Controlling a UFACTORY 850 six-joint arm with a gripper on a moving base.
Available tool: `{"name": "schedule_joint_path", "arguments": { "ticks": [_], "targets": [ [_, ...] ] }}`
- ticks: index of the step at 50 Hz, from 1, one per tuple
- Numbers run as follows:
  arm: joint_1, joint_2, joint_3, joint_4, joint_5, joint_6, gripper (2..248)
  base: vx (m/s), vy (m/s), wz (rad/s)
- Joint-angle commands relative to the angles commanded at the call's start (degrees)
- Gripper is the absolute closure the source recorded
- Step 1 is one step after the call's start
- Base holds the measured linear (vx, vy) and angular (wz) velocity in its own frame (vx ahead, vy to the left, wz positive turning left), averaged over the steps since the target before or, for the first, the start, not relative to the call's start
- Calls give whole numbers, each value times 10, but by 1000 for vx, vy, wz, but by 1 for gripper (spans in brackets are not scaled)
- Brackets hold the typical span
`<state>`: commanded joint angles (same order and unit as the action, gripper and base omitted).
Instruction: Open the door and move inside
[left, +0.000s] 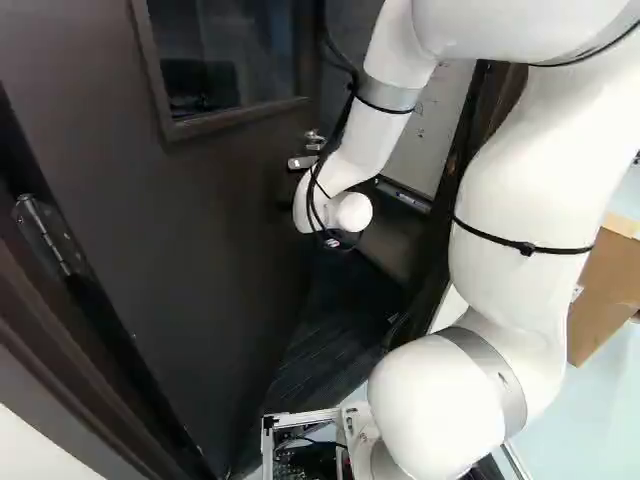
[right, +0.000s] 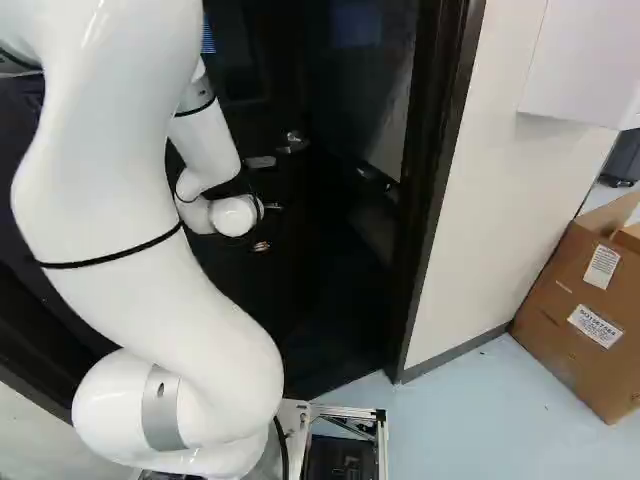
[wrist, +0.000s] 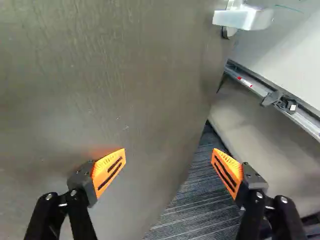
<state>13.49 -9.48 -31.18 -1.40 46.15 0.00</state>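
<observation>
The claw (wrist: 169, 156) stands wide open, its two orange pads (wrist: 110, 169) well apart, with nothing between them in its hold. One finger is over the face of the dark door (wrist: 100, 90); the other reaches past the door's free edge, over the striped carpet (wrist: 200, 205) in the gap. Whether the near finger touches the door I cannot tell. Ahead of the claw, by that free edge, sits the metal lever handle (wrist: 243, 19), out of its grasp. The door is ajar and leans away into the room, hung on the hinge (left: 45, 235) at the left of the left base view; the door frame (right: 440, 180) bounds the opening on the other side.

I judge the door stiff and fairly heavy, with perhaps a closer pulling it back. Its broad face looks smooth, so a finger may slide along it and gives nothing to pinch. With the latch apparently clear, the handle need not be turned; a slow, steady push on the face near the free edge, far from the hinge, should take least force, the base following as the gap widens
</observation>
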Motion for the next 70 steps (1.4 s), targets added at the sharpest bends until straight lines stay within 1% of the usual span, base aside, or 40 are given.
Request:
{"name": "schedule_joint_path", "arguments": {
  "ticks": [37,70],
  "targets": [
    [45,-42,-49,0,0,0,3,0,0,0],
    [83,-69,-80,0,0,0,3,0,0,0]
  ]
}}
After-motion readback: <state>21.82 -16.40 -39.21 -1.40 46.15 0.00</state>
